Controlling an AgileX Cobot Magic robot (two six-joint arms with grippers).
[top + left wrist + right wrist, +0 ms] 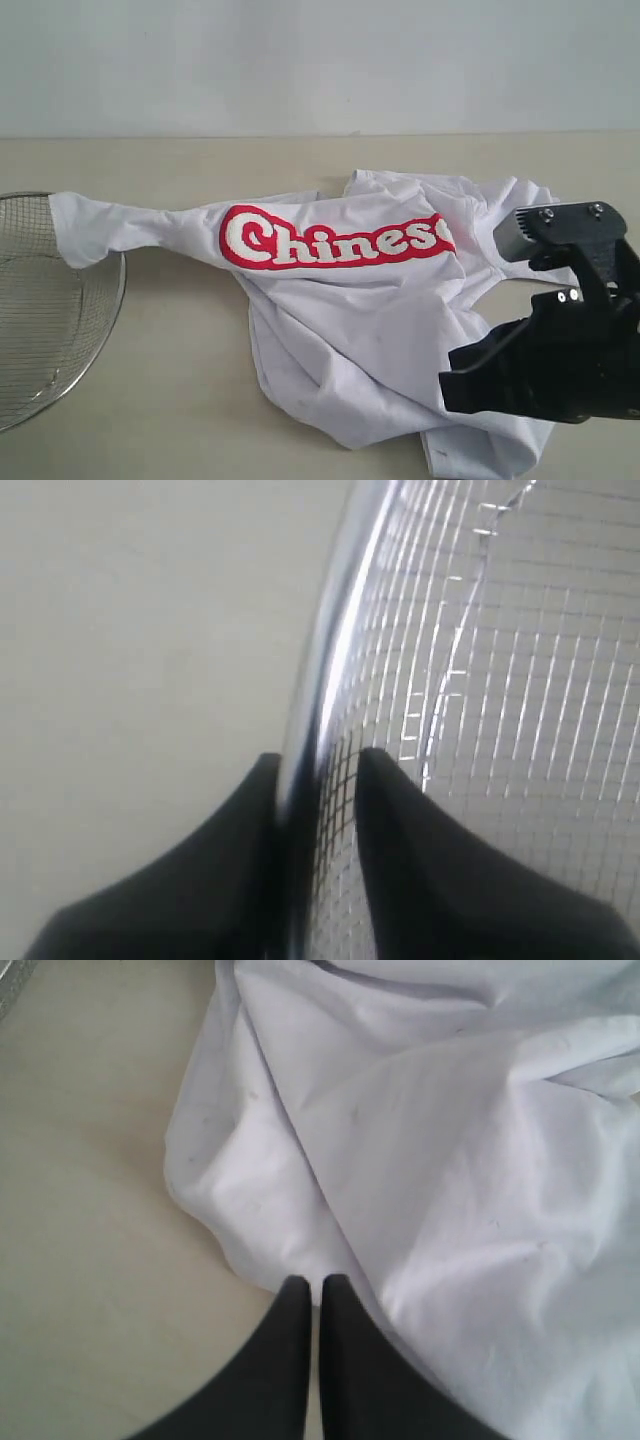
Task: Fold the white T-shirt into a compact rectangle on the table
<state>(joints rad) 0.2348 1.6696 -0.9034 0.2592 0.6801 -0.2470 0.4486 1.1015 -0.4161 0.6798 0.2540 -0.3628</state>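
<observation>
We judge this a clearing step: left claw point(320, 760) straddles the basket point(50, 320) rim, and we cannot tell if it grips; right claw point(318, 1285), closed and empty, hovers above the shirt point(350, 330). Next: flatten it.

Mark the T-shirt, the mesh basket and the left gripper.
white T-shirt point(340, 330), exterior view, plain cloth below the lettering.
wire-mesh basket point(45, 300), exterior view, bare mesh.
left gripper point(318, 763), left wrist view, midway between fingertips.

Round wire-mesh basket point(50, 310) at the left edge of the exterior view, mid to lower left, cut off by the frame. Left wrist view: its shiny rim point(335, 660) runs top to bottom through centre, grid fills the right. Plain pale wall point(300, 60) across the top of the exterior view.
</observation>
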